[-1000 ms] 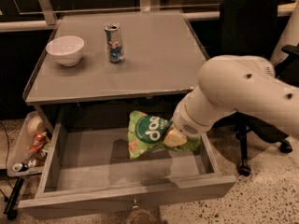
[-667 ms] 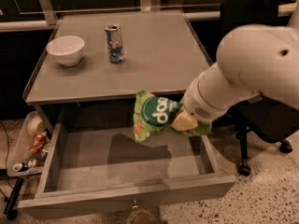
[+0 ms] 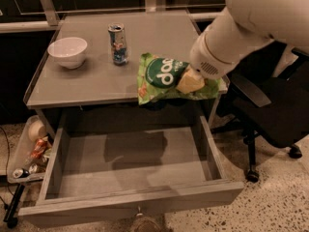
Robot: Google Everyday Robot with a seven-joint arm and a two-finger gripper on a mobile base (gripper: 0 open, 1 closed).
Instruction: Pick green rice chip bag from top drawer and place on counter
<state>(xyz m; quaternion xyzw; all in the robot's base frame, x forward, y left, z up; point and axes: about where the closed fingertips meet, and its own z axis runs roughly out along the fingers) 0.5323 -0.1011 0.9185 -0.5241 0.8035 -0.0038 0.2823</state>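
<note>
One claw (image 3: 190, 82) — half hidden — clasps bag (image 3: 161, 74) above counter (image 3: 96, 81).

Pincer (image 3: 190, 83) at white arm's (image 3: 241, 28) low end, clamped on bag (image 3: 161, 74)

Gripper (image 3: 191, 83) and green rice chip bag (image 3: 161, 76) hang over the counter (image 3: 91, 83) front — top drawer (image 3: 130, 203) below.

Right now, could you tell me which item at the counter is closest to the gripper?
The green rice chip bag: the gripper grips it at the front edge of the counter, while the drink can and white bowl stand further left.
</note>
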